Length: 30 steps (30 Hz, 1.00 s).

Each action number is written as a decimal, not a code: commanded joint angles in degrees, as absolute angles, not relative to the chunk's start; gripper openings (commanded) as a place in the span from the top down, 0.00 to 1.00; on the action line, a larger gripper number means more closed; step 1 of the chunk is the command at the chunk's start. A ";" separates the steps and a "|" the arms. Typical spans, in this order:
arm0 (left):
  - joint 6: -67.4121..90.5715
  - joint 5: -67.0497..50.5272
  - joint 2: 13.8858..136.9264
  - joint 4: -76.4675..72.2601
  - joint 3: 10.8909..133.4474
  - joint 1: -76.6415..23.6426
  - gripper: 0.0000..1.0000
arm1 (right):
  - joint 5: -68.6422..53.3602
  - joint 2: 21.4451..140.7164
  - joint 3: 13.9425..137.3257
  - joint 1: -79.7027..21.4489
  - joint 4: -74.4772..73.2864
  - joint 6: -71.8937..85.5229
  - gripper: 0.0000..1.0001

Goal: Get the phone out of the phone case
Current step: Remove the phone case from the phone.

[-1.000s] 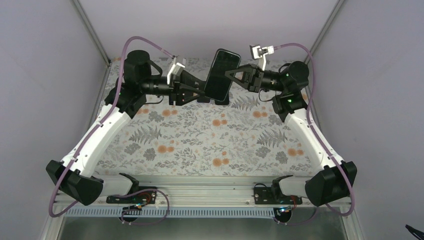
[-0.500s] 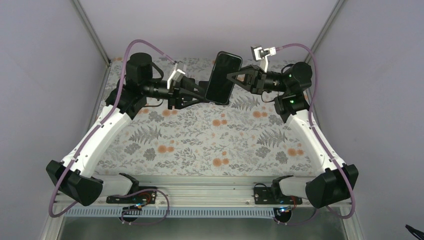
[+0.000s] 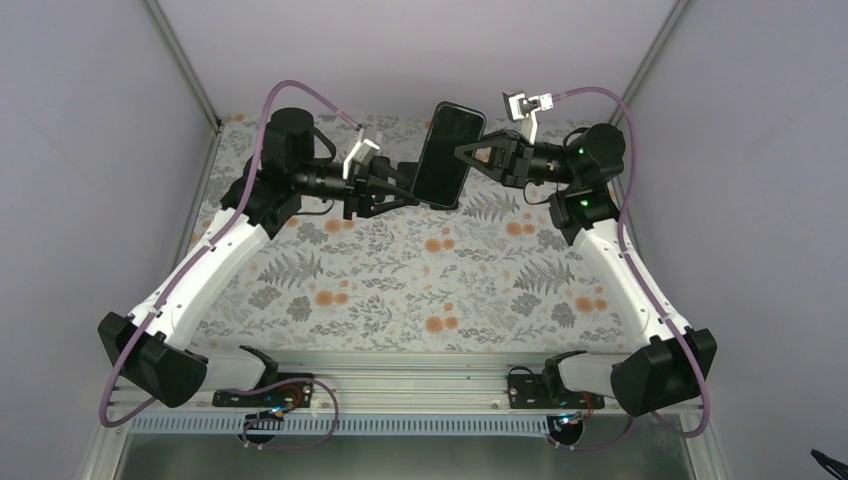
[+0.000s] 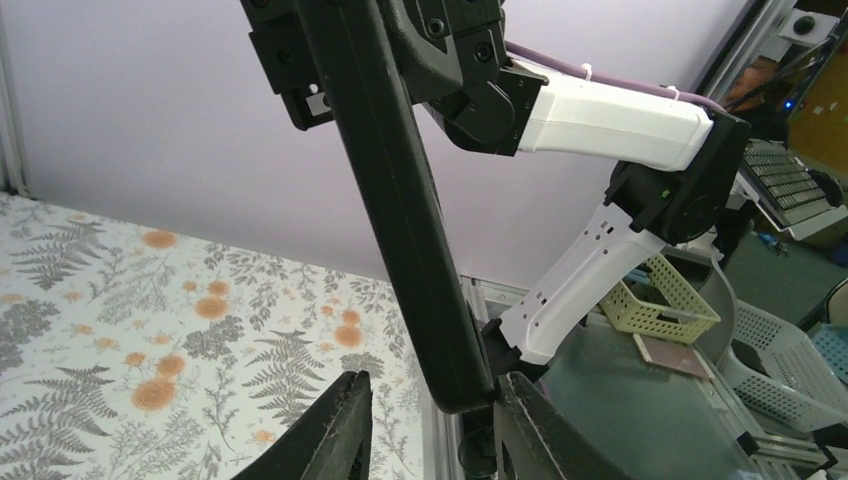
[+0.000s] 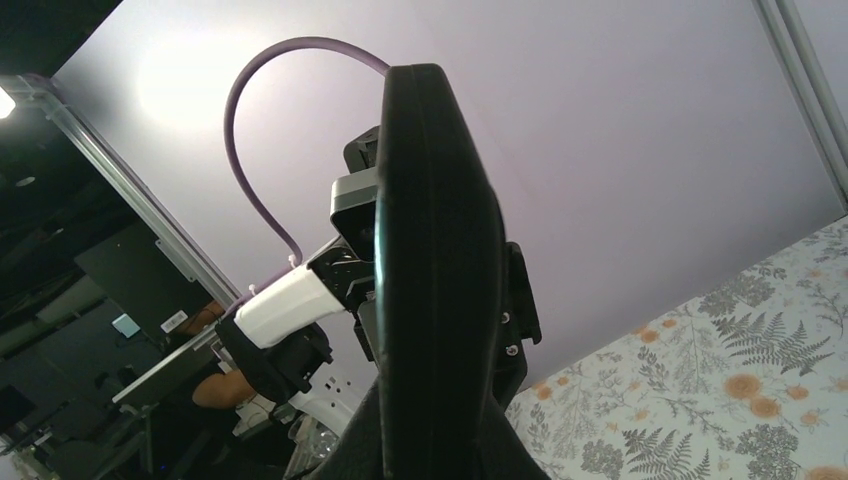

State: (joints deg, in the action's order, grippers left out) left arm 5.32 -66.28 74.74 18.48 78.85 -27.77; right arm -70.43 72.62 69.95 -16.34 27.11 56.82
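The phone (image 3: 449,155) sits inside its phone case (image 4: 395,200), the pair held up in the air, tilted a little off upright, above the far part of the flowered tabletop (image 3: 400,290) and between the two arms. The right pincer (image 3: 468,165) is clamped on the case's right long edge and carries all the weight. The left pincer (image 4: 430,400) has its fingers spread to either side of the bottom corner; daylight shows between the phone case and one finger (image 4: 350,420), so it is not gripping (whether the other finger touches the case I cannot tell). I judge this to be the step of setting up the second hold, with the separation itself not yet begun. The next move calls for the left pincer to close on the case's lip alone, not on the phone's body, and then peel or push that corner away while the right arm braces. A hold across both would only squeeze them together.
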 commanded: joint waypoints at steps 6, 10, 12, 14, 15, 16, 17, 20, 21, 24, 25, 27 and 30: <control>-0.75 -66.32 74.25 18.65 78.81 -27.77 0.78 | -70.96 70.59 69.96 -15.91 33.62 62.08 0.96; -4.02 -65.40 74.35 19.59 79.55 -27.77 0.83 | -71.72 70.84 69.11 -15.91 37.01 65.75 0.96; -5.00 -64.93 75.12 20.56 80.63 -27.69 0.85 | -72.20 70.75 69.08 -15.92 37.46 66.34 0.96; -4.88 -64.77 75.63 20.84 81.19 -27.58 0.86 | -72.66 70.56 68.78 -15.96 38.27 66.98 0.96; -4.54 -64.73 75.87 20.71 81.16 -27.60 0.86 | -72.80 70.65 68.63 -15.99 38.95 67.51 0.96; -4.20 -64.58 76.05 20.51 81.14 -27.60 0.87 | -72.97 70.59 68.44 -16.02 39.73 68.17 0.96; -3.94 -64.49 76.17 20.36 80.96 -27.60 0.87 | -73.17 70.48 68.32 -16.00 40.35 68.90 0.96; -3.34 -64.06 76.50 19.67 80.76 -27.60 0.88 | -73.37 70.22 68.14 -16.00 41.11 69.53 0.96; -3.23 -63.95 76.61 19.47 80.69 -27.58 0.89 | -73.39 70.06 68.05 -16.07 41.58 69.91 0.96; -2.15 -63.47 76.98 18.60 80.52 -27.36 0.90 | -73.62 69.75 67.76 -16.25 43.01 70.62 0.96; -1.80 -63.53 77.13 18.32 80.51 -27.20 0.90 | -73.71 69.66 67.72 -16.41 43.24 70.66 0.96; -1.14 -63.50 77.42 17.81 80.51 -27.00 0.90 | -73.87 69.40 67.56 -16.43 43.71 70.88 0.96; -0.14 -63.31 77.81 17.11 80.19 -26.66 0.91 | -74.15 69.13 67.36 -16.52 44.25 71.15 0.96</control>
State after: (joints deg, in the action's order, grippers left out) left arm -1.21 -67.44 75.77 19.18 80.16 -27.75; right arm -71.29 72.58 67.33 -15.29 38.76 67.70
